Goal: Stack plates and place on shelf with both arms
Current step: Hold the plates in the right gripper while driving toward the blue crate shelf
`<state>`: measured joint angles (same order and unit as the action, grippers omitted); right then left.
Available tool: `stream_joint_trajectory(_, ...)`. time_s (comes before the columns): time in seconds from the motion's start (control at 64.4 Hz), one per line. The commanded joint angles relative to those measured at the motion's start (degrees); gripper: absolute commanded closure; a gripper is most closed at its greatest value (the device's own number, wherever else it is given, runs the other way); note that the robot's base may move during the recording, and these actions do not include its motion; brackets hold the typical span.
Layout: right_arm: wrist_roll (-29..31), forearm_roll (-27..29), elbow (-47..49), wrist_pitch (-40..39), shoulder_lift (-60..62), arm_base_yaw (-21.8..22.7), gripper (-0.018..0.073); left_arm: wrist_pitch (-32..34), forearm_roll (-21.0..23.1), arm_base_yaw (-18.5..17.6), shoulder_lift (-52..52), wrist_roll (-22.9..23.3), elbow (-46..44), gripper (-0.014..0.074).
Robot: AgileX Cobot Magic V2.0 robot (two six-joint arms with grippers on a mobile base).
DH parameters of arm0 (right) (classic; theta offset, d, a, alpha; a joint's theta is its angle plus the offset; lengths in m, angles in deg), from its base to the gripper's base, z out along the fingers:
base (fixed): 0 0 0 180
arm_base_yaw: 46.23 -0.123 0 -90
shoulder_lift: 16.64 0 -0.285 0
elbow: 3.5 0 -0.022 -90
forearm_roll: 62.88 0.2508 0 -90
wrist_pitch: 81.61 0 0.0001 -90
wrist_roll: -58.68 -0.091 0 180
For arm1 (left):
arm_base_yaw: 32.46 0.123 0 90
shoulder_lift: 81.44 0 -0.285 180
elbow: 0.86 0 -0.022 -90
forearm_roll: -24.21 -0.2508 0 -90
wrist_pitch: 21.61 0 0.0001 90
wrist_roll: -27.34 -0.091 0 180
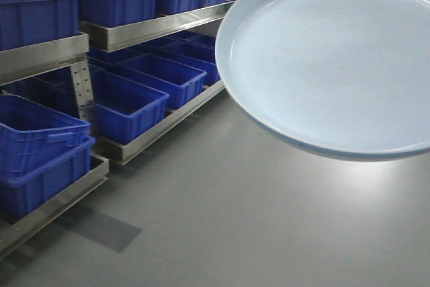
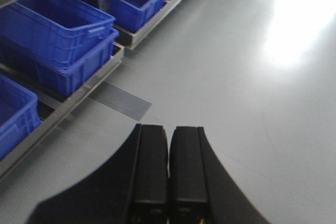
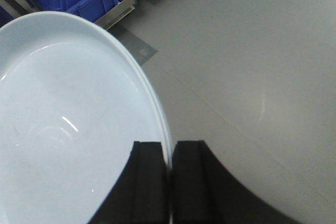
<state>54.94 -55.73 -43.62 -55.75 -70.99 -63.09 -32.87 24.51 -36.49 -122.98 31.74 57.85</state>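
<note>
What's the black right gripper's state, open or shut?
Shut: the black right gripper pinches the rim of the glossy pale bluish-white round plate.

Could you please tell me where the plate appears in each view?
Front: plate fills the upper right.
Left wrist: not in view.
Right wrist: fills the left, rim in the right gripper.
Shared landmark: dark floor patch by the shelf.

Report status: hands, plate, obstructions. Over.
Right hand shut on rim of glossy pale blue round plate, aloft. Left hand shut, empty. Blue plastic crates on metal racks alongside.
</note>
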Motion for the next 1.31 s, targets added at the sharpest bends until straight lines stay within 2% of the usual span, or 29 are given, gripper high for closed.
stream_joint_trajectory(0.0, 0.23, 0.16, 1.75, -5.56, 0.41, 0.37, 0.0539, 4.89, 0.39, -0.36, -0.34, 0.24, -1.56, 0.0511)
stream_joint_trajectory(1.29, 0.23, 0.16, 1.75, -5.57, 0.35, 0.37, 0.0539, 4.89, 0.39, -0.36, -0.34, 0.24, -1.56, 0.0511)
